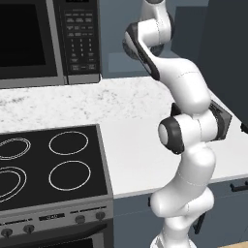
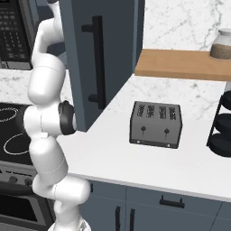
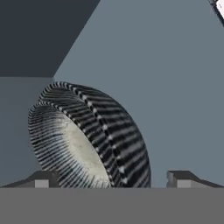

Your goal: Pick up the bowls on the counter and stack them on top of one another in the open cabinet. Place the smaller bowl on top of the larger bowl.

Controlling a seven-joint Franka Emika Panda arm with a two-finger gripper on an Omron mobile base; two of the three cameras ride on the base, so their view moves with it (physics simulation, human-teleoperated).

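Observation:
The hand view looks into the open cabinet (image 3: pixel 175 78), a blue-grey recess with a flat shelf. Two dark grey ribbed bowls sit there, nested. The larger bowl (image 3: pixel 124 131) is on the outside, and the smaller bowl (image 3: pixel 74 146) rests inside it with its pale inside showing. My gripper (image 3: pixel 111 181) is open, one fingertip (image 3: pixel 41 180) to each side of the stack, and nothing is gripped. In the base views the arm reaches up past the top edge above the white counter (image 1: pixel 135 111).
A microwave (image 1: pixel 48 38) stands over the black stovetop (image 1: pixel 53 160). A toaster (image 2: pixel 155 124) sits on the counter to the right, with a black rack (image 2: pixel 221 126), a wooden shelf (image 2: pixel 180 63) and a jar (image 2: pixel 222 44). An open cabinet door (image 2: pixel 97 58) hangs beside the arm.

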